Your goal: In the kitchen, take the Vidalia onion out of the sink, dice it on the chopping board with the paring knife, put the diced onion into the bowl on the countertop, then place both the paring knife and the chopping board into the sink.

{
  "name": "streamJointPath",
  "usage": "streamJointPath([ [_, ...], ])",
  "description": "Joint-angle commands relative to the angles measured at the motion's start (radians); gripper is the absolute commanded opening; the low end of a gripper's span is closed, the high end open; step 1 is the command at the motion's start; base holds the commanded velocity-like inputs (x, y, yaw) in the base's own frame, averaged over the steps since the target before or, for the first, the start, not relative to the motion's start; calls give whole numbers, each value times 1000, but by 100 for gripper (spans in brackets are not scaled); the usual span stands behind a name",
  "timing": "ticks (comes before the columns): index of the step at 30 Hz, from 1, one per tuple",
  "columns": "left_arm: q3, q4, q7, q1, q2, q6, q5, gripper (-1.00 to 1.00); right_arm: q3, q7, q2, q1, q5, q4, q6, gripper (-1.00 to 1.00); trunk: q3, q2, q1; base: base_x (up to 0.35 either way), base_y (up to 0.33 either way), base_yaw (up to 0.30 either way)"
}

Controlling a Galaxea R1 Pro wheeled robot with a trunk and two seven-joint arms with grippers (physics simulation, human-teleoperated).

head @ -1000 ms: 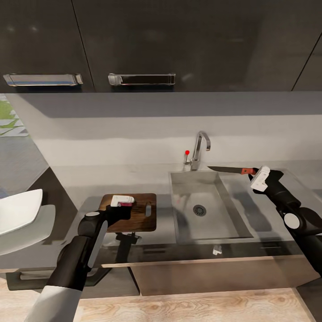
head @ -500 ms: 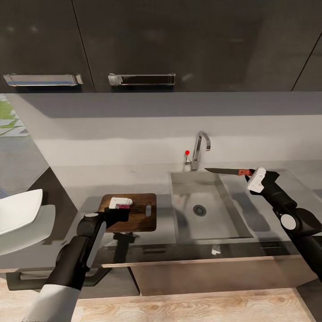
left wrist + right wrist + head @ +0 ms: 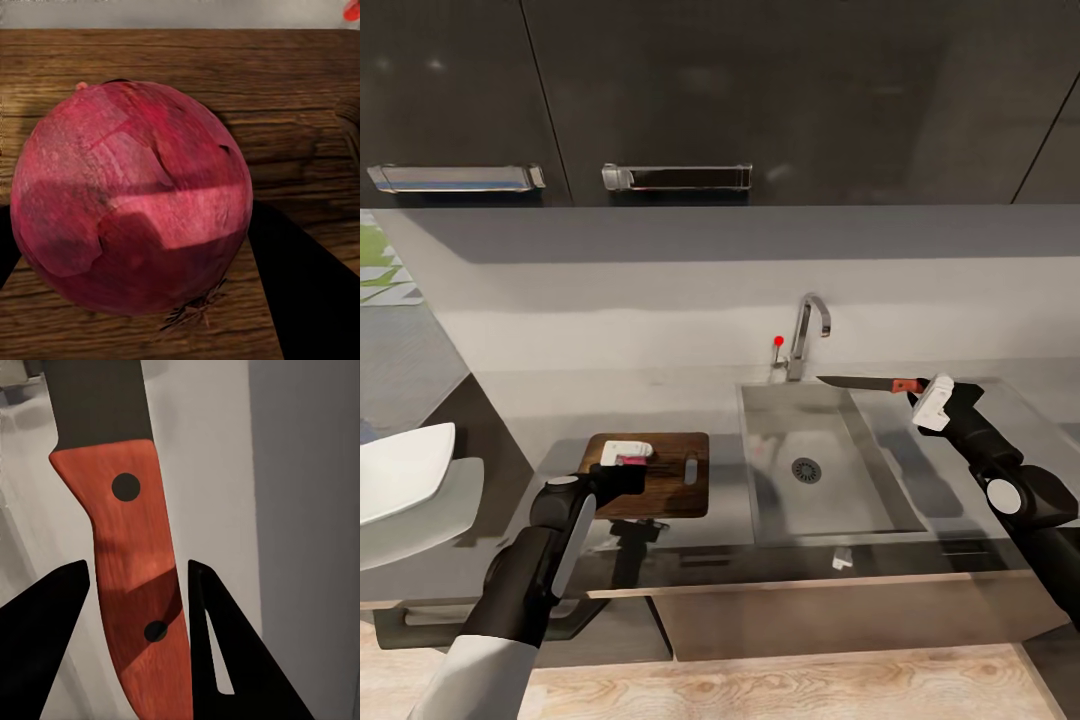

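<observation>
On the dark wooden chopping board (image 3: pixel 672 484) left of the sink (image 3: pixel 860 505), my left gripper (image 3: pixel 626 454) is shut on the reddish Vidalia onion (image 3: pixel 633 461). In the left wrist view the onion (image 3: pixel 135 199) rests on the board (image 3: pixel 247 67) between dark fingers (image 3: pixel 311 296). My right gripper (image 3: pixel 930 402) holds the paring knife (image 3: pixel 865 382) level above the sink's far right corner, blade pointing left. In the right wrist view, fingers (image 3: pixel 45 645) clamp its red handle (image 3: pixel 135 577). The white bowl (image 3: pixel 398 470) sits at far left on the countertop (image 3: pixel 560 412).
A chrome tap (image 3: pixel 808 335) with a red-tipped lever (image 3: pixel 778 342) stands behind the basin, whose drain (image 3: pixel 806 469) is bare. The drainboard (image 3: pixel 920 470) lies under my right arm. Dark wall cabinets (image 3: pixel 720 90) hang overhead. Wooden floor (image 3: pixel 780 690) shows below the counter's front edge.
The right gripper carried the knife slightly left and down in the view, then held still. The left gripper with the onion edged a little left along the board.
</observation>
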Motion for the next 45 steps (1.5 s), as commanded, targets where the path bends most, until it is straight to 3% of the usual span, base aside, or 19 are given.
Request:
streamJointPath([
  [1, 2, 4, -1, -1, 0, 4, -21, -100, 1, 3, -1, -1, 9, -1, 2, -100, -3, -2, 1, 0, 0, 0],
  [15, 1, -1, -2, -1, -1, 3, -20, -100, 17, 2, -1, -1, 9, -1, 2, -100, -9, -2, 1, 0, 0, 0],
  [25, 2, -5, -3, -1, 0, -39, -20, -100, 26, -59, 0, -1, 9, -1, 2, -100, -9, -2, 1, 0, 0, 0],
  [45, 2, -5, -5, -1, 0, -41, -20, -100, 27, -61, -1, -1, 9, -1, 2, -100, -9, -2, 1, 26, 0, 0],
])
